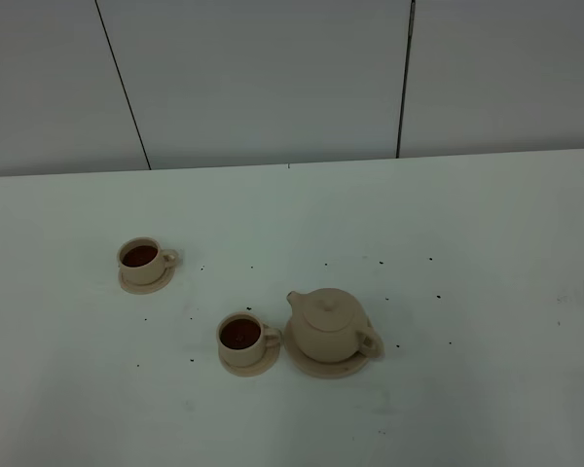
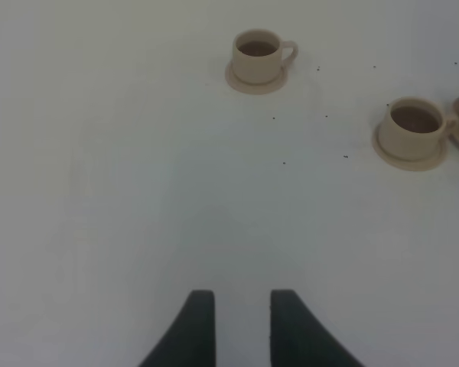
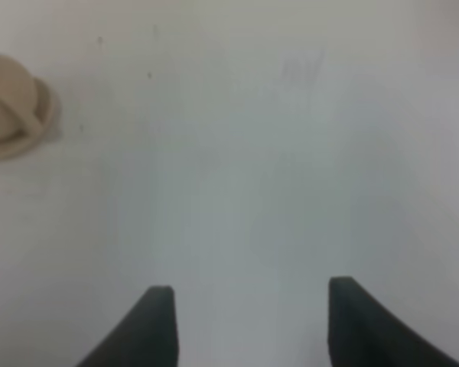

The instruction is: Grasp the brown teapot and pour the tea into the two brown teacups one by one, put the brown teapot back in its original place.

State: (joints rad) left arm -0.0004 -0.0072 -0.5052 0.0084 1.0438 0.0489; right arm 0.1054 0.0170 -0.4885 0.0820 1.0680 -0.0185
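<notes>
white table point(image 1: 487, 389), dark specks point(image 1: 381, 262)

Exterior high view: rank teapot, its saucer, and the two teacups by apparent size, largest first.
1. Teapot's saucer: widest footprint, mostly covered by the pot.
2. Brown teapot: bulkiest vessel, nearly as wide.
3. Teacups, unranked: the near cup looks slightly bigger than the far cup, but it sits closer to the camera; they appear to match.

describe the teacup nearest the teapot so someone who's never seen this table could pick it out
On the white table, find the squat beige ceramic teapot on its wide saucer near the front. Directly to its left in the high view stands a small beige ceramic teacup on a small saucer, holding dark tea. The matching far teacup sits alone, further back and left; this one nearly touches the teapot's saucer.
</notes>
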